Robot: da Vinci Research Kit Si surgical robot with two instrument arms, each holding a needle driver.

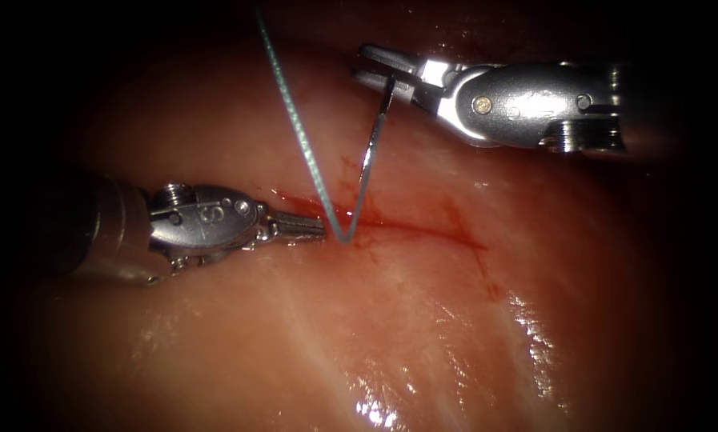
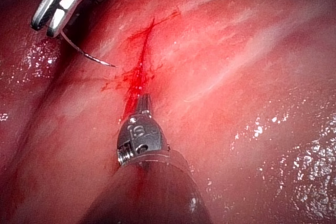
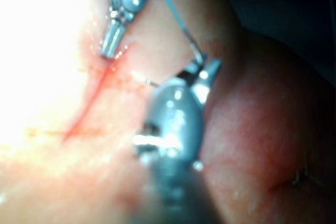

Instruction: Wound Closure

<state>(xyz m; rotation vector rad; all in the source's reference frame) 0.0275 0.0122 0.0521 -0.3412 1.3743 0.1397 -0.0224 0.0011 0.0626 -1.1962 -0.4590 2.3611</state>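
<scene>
The tissue bears a red cut running left to right. My right tool hovers above it, jaws shut on the curved needle near its upper end. The needle slants down to the cut's left end, by the left tool's tip; whether its point is in the tissue I cannot tell. Teal thread drops from above and meets the needle there in a V. My left tool lies low at the cut's left end, jaws shut, nothing seen between them. The left wrist view shows the needle left of the cut.
Red fluid smears the tissue around the cut's left end and trails off to the right. Wet glistening tissue spreads toward the near edge. The tissue rises in a fold behind the right tool.
</scene>
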